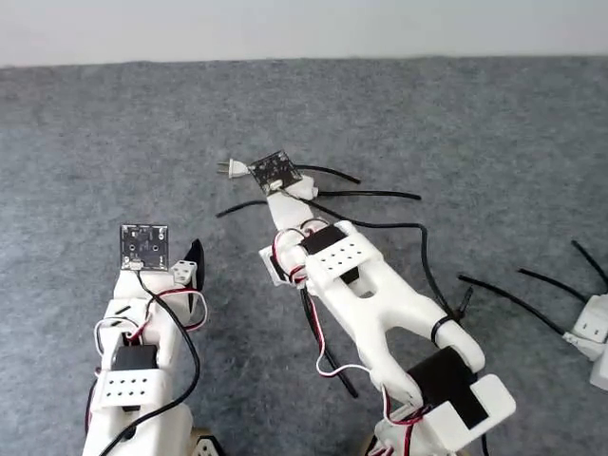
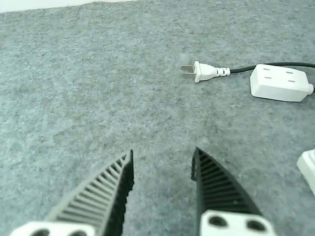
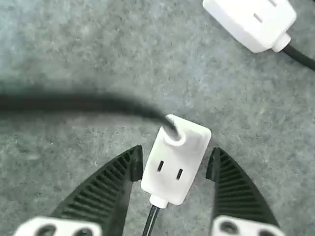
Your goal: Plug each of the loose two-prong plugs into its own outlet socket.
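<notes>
Grey carpet [image 1: 456, 123] covers the table. Black cables [image 1: 380, 195] loop across it beside and beneath the right arm [image 1: 380, 294]. One blurred cable [image 3: 74, 103] crosses the right wrist view close to the lens and ends at a white plug seated in the socket, hiding part of the carpet. At the table's edge, well apart from both arms, lie white pieces [image 1: 594, 332] with black leads, too small to identify.

Plug [image 1: 226, 168]: white body, two bare metal prongs, black lead. It lies flat on the carpet, unplugged, just beside the right arm's camera board. In the left wrist view the plug [image 2: 204, 72] has a white block [image 2: 280, 82] with slot pairs near its lead end, not touching it.

Socket: white, one pair of slots facing up, thin lead out of its near end. A second socket [image 3: 251, 19] lies apart from it.

Right arm stretched forward toward the middle of the table. Right gripper [image 3: 177, 149] has its jaws apart, straddling the socket, a gap visible on at least one side, nothing clamped.

Left arm [image 1: 142, 351] drawn back near the table's edge. Left gripper [image 2: 163, 152] is spread and holds nothing, over bare carpet, well short of the plug.
</notes>
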Motion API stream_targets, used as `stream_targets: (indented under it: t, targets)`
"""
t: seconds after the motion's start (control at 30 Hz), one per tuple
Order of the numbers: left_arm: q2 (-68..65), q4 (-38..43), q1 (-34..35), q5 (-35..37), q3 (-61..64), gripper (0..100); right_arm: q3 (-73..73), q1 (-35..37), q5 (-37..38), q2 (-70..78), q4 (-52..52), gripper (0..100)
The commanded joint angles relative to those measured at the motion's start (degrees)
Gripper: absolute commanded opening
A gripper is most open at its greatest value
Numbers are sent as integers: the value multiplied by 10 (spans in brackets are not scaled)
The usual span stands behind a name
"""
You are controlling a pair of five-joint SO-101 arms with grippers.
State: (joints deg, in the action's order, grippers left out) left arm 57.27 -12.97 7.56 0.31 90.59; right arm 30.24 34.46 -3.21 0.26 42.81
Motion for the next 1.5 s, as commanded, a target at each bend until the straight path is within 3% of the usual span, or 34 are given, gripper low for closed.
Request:
stream_targets:
  t: [0.0,0.23,0.4,0.47,0.8,1.03,1.27,1.47]
  targets:
    - [9,16,4,0,-6,185,-23,6,-6,10,4,217]
    - [9,16,4,0,-6,185,-105,4,-3,91,57,203]
    - [9,16,4,0,-6,185,-135,-2,0,117,66,9]
    - [9,16,4,0,-6,185,-136,-24,0,116,66,23]
    - [7,17,1,2,-7,185,-98,-125,34,-93,186,9]
    - [6,17,-1,4,-9,185,-24,-322,47,-251,191,9]
    - [5,5,-1,24,-20,186,-30,-571,129,-218,151,9]
    - [4,-163,-10,100,-96,188,-37,-665,183,-102,59,12]
